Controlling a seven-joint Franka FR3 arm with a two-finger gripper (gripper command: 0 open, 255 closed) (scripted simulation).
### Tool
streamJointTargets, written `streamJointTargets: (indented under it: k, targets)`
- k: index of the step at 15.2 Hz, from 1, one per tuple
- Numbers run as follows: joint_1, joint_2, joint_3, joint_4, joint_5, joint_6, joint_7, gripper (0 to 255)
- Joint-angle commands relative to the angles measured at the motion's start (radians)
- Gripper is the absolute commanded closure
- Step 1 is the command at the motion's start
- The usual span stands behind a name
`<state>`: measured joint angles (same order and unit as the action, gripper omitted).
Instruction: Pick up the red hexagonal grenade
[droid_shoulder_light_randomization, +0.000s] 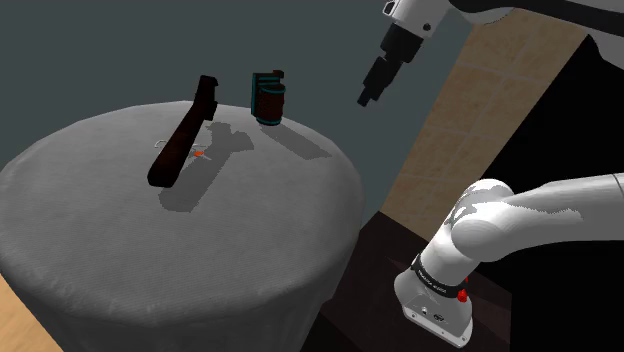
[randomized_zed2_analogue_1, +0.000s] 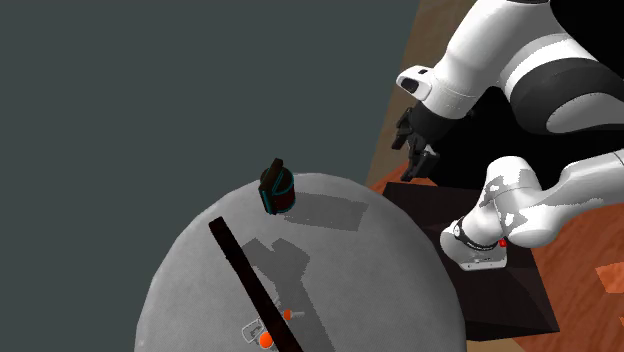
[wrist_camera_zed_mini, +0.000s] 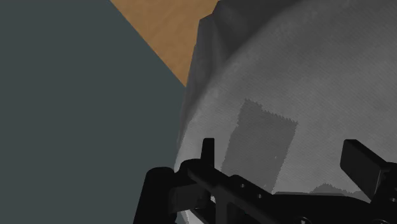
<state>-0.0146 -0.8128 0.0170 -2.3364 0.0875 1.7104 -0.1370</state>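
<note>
The grenade (droid_shoulder_light_randomization: 268, 98) is a dark red, faceted body with teal bands and a dark top. It stands upright near the far edge of the round grey-clothed table (droid_shoulder_light_randomization: 250, 230), and the second exterior view shows the grenade (randomized_zed2_analogue_1: 277, 188) at the table's (randomized_zed2_analogue_1: 390, 270) far side. My gripper (droid_shoulder_light_randomization: 368, 95) hangs in the air to the shoulder view's right of the grenade, past the table's rim and apart from it. In the second exterior view the gripper (randomized_zed2_analogue_1: 420, 165) is right of the grenade. The wrist view shows my gripper (wrist_camera_zed_mini: 284, 159) open over the cloth (wrist_camera_zed_mini: 331, 76), with nothing between the fingers.
A long dark brown bar (droid_shoulder_light_randomization: 185, 130) leans across the table's middle, left of the grenade in the shoulder view. A small red and white item (droid_shoulder_light_randomization: 200, 152) lies beside it. The bar (randomized_zed2_analogue_1: 255, 285) runs toward the near edge in the second exterior view. A dark grey wall stands behind.
</note>
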Motion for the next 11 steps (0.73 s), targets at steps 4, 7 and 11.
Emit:
streamJointTargets:
  k: [4,7,11]
  targets:
    - [0.024,0.107,-0.031,0.044,-0.026,0.071,-0.110,0]
    - [0.050,0.217,-0.057,0.102,-0.043,0.132,-0.217,0]
    - [0.084,0.366,-0.085,0.199,-0.055,0.197,-0.355,0]
